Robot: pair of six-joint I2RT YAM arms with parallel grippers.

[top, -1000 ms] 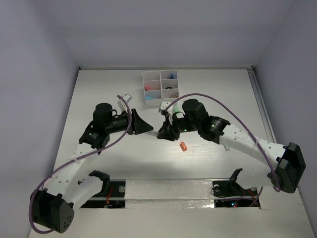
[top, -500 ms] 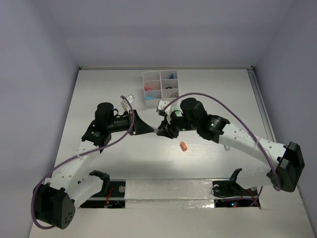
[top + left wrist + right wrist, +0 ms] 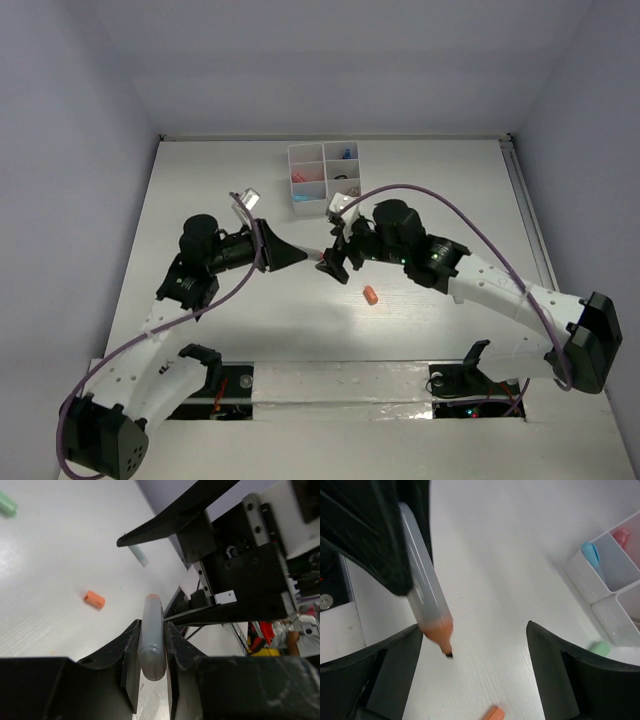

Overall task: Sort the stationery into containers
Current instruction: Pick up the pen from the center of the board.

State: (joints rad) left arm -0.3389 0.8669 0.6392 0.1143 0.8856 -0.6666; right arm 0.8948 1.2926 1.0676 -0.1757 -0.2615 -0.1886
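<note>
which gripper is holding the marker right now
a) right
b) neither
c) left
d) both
C: the left gripper is clamped on the marker barrel, while the right gripper stands open with its fingers well apart on either side of the marker's tip, not touching it.

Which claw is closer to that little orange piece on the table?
Right. The right gripper, open, hovers just beyond the orange piece; the left gripper, clamping a marker, sits farther left.

White table (image 3: 200, 180) enclosed by 3 pale grey walls (image 3: 330, 60).
</note>
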